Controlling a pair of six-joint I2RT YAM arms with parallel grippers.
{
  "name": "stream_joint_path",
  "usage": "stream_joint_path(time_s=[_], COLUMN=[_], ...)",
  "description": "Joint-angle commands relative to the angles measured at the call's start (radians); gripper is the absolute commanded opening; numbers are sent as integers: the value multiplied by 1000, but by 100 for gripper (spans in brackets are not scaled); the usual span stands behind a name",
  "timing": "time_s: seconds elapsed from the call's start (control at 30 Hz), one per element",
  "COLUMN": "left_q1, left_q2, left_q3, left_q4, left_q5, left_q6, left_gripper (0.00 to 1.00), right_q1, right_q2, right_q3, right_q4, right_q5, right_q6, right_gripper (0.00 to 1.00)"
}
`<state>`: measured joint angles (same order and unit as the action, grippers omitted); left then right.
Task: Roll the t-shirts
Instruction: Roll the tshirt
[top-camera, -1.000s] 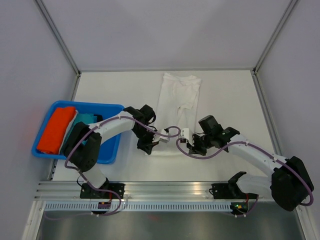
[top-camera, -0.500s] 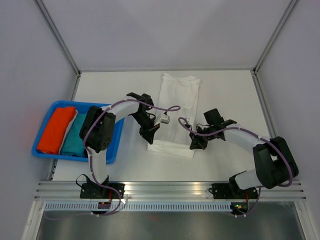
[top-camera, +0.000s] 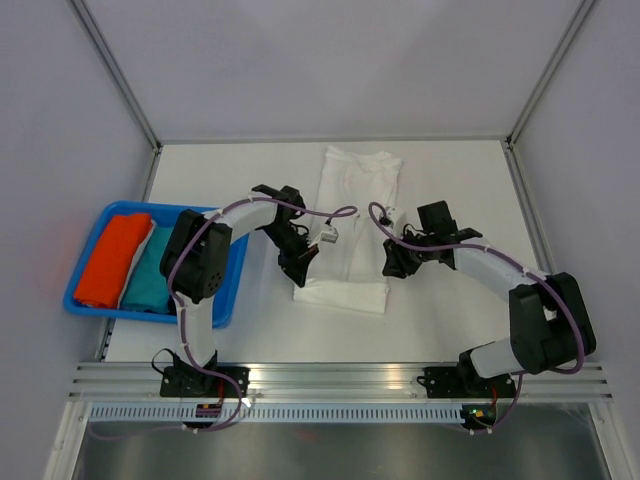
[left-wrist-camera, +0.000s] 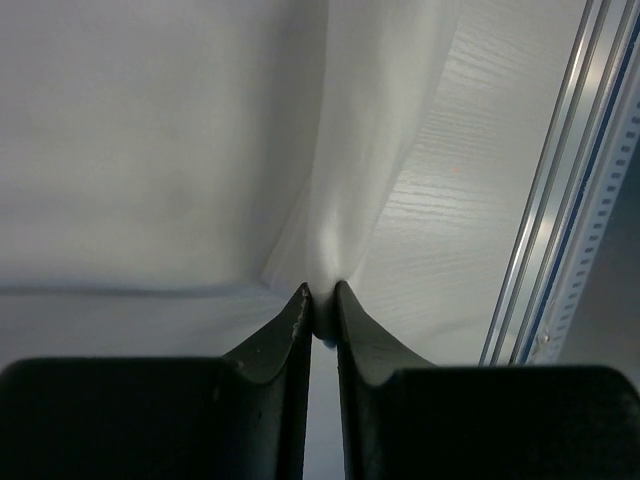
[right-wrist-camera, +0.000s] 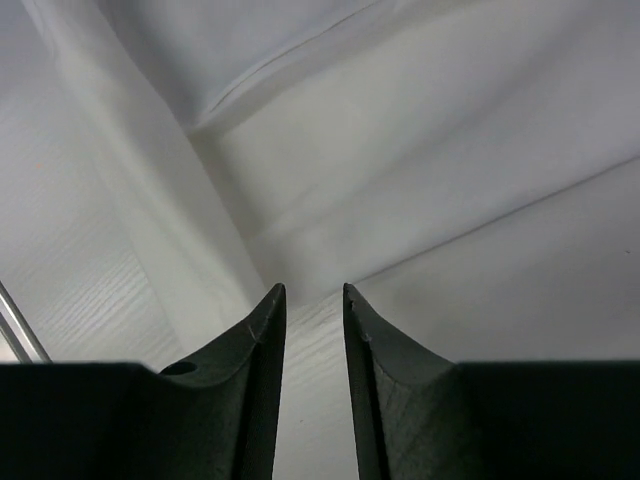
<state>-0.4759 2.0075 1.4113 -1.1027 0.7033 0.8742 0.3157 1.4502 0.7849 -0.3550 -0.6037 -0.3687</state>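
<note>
**Fig. Top view with both wrist views.** The white t-shirt (top-camera: 355, 200) is laid lengthwise at the middle of the worktop (top-camera: 220, 180), and its near end appears doubled over. The orange t-shirt (top-camera: 110, 258) and the teal t-shirt (top-camera: 150, 278) are stowed side by side in the blue tray (top-camera: 175, 209) at the worktop's left edge. The left gripper (top-camera: 299, 266) is seen nipped on a pucker of cloth at the white shirt's left edge. The right gripper (top-camera: 392, 264) is held at the right edge, jaws parted, with nothing between them. The cloth is judged light, limp and easily creased. For rolling, it is best taken at both corners of the near end, so that the roll is kept square.
</note>
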Motion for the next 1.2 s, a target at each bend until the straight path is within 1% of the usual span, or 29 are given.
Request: stream_joint_path(time_s=[0.0, 0.13, 0.2, 0.23, 0.27, 0.33, 0.37, 0.47, 0.5, 0.57, 0.73, 0.93, 0.97, 1.0, 1.07, 1.1, 1.17], left_q1=[14, 20, 20, 20, 20, 20, 20, 22, 22, 25, 43, 62, 62, 63, 59, 51, 33], left_q2=[-1, -12, -10, -7, -9, -10, -12, -23, -24, -32, -55, -81, -87, -107, -139, -186, -232], left_q3=[38, 34, 34, 34, 32, 32, 32, 34, 35, 38, 40, 28, 20, 12, -9, -18, -38], left_q4=[73, 106, 113, 115, 119, 132, 136, 167, 175, 191, 214, 263, 292, 305, 346, 363, 379], left_q5=[-19, -22, -24, -28, -30, -31, -31, -33, -37, -41, -70, -143, -163, -200, -218, -238, -243], left_q6=[-98, -138, -145, -152, -155, -171, -178, -213, -221, -242, -276, -294, -299, -300, -288, -281, -262], left_gripper=[19, 20, 20, 20, 20, 21, 22, 24, 24, 25, 29, 30, 30, 30, 30, 30, 30], right_q1=[-15, -15, -13, -12, 3, 32, 69, 120, 125, 125, 122, 118, 117, 115, 109, 108, 106], right_q2=[-66, -151, -183, -213, -223, -225, -215, -166, -151, -111, -67, -30, -30, -31, -37, -51, -65], right_q3=[86, 45, -22, -48, -93, -116, -119, -137, -151, -179, -179, -174, -176, -176, -179, -182, -184], right_q4=[-36, -35, -3, 37, 121, 187, 220, 223, 225, 237, 269, 263, 264, 261, 263, 266, 271], right_q5=[30, 9, -75, -108, -145, -156, -163, -137, -93, -42, 48, 68, 73, 77, 79, 76, 70], right_q6=[115, 191, 212, 276, 309, 400, 415, 425, 430, 447, 510, 534, 537, 542, 541, 542, 545], right_gripper=[35, 26, 18, 16, 12, 8, 6, 4, 3, 0, 0, 0, 0, 0, 0, 0, 0])
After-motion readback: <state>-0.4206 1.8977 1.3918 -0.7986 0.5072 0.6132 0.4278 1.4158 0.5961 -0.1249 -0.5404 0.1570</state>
